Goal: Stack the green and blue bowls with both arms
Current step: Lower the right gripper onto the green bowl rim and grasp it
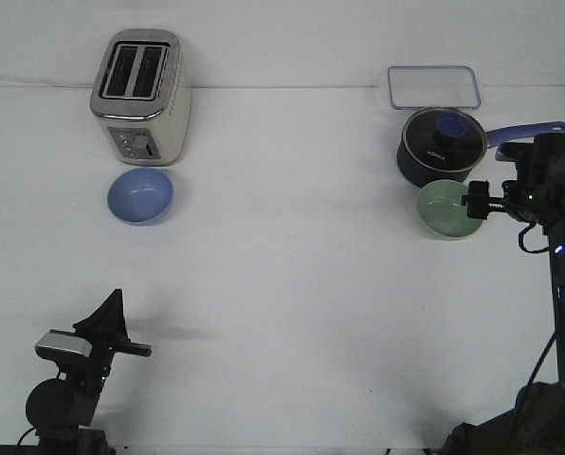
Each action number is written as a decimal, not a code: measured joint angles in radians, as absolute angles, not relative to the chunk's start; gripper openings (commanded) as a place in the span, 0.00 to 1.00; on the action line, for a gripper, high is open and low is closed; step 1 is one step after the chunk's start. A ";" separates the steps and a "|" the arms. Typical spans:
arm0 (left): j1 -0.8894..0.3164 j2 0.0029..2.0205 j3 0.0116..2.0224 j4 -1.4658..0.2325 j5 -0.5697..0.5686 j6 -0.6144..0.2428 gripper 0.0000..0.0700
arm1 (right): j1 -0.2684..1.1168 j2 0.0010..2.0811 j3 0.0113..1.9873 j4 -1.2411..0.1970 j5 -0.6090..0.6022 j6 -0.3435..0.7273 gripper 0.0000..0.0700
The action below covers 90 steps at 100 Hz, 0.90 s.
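The periwinkle blue bowl (pixel 140 195) sits on the white table just in front of the toaster at the left. The pale mint green bowl (pixel 444 209) sits at the right, in front of the saucepan. My right gripper (pixel 476 202) reaches in from the right, and its fingertips are at the green bowl's right rim. I cannot tell whether they are closed on the rim. My left gripper (pixel 110 315) is low at the front left, far from the blue bowl. It points up, its fingers together and empty.
A silver toaster (pixel 140 95) stands at the back left. A dark navy saucepan (pixel 441 144) with a glass lid and a long handle stands just behind the green bowl. A clear rectangular container (pixel 433 87) lies behind the saucepan.
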State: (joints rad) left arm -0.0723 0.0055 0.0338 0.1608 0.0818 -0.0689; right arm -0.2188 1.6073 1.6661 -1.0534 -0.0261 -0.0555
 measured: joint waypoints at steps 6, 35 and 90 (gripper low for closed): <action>-0.072 0.006 0.034 0.161 0.082 -0.069 0.02 | -0.231 1.653 1.685 -1.046 -0.027 -0.064 0.78; -0.072 0.006 0.034 0.161 0.082 -0.069 0.02 | -0.255 1.792 1.687 -0.954 -0.104 -0.099 0.78; -0.072 0.006 0.034 0.161 0.082 -0.069 0.02 | -0.258 1.940 1.687 -0.879 -0.122 -0.124 0.77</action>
